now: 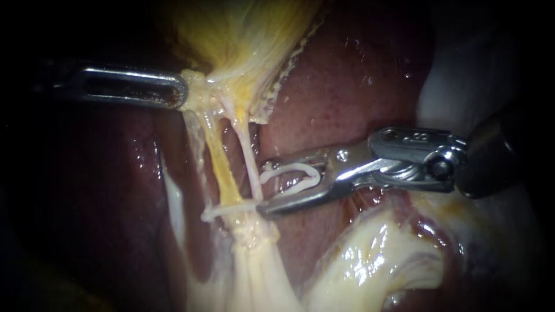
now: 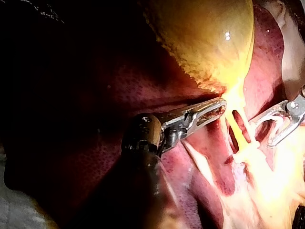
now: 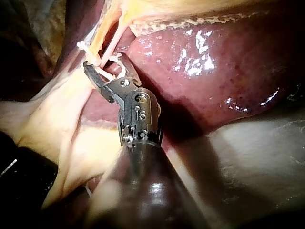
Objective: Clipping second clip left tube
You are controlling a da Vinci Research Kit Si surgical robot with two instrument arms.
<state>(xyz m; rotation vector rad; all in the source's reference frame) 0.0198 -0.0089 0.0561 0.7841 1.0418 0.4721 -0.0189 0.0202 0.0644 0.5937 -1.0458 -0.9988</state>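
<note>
Left tube is near the right instrument's hand, which stands wide apart and holds a white clip. 1 other clip sits across the tube lower down. The left instrument's hand pinches the gallbladder.

A surgical setting is indicated; liver and gallbladder lie exposed; a clip is held in the right instrument.
</note>
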